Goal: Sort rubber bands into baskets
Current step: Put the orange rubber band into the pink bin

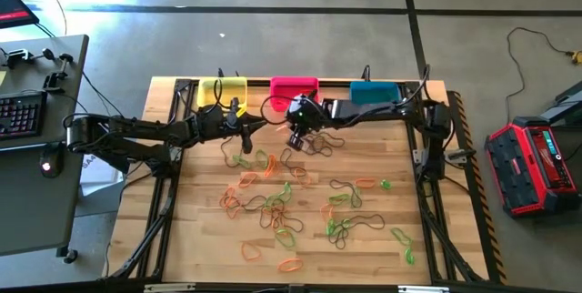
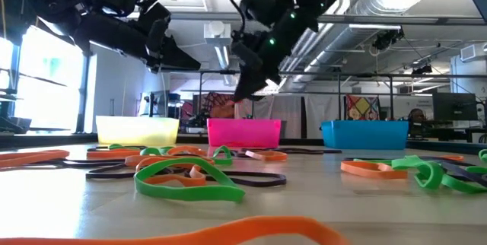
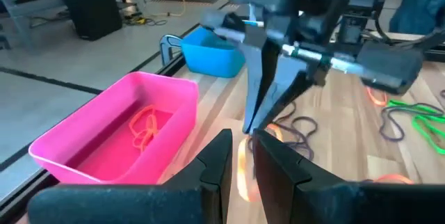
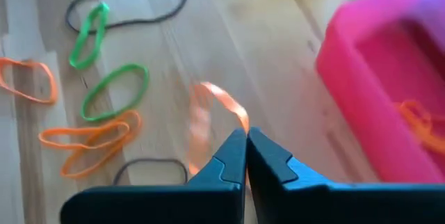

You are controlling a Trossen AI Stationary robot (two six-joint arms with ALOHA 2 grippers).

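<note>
The left gripper [image 1: 238, 111] hovers above the table's [image 1: 200, 229] far edge, between the yellow basket [image 1: 222, 89] and the pink basket [image 1: 294, 87]. Its fingers stand slightly apart, with nothing visibly between them. If this arm advances, it may strike the right arm close beside it.

The right gripper [image 4: 246, 138] hangs just short of the pink basket [image 4: 389, 85], fingers pressed together on an orange rubber band [image 4: 208, 116] that dangles from the tips. The pink basket already contains orange bands [image 3: 144, 128].

- The pinch is at the very tips. The thin loop may slip out during travel and land on the table.
- The hanging loop may catch on the basket rim.

The teal basket [image 1: 374, 91] stands to the right. Loose rubber bands [image 1: 291, 207] are strewn across the table.
</note>
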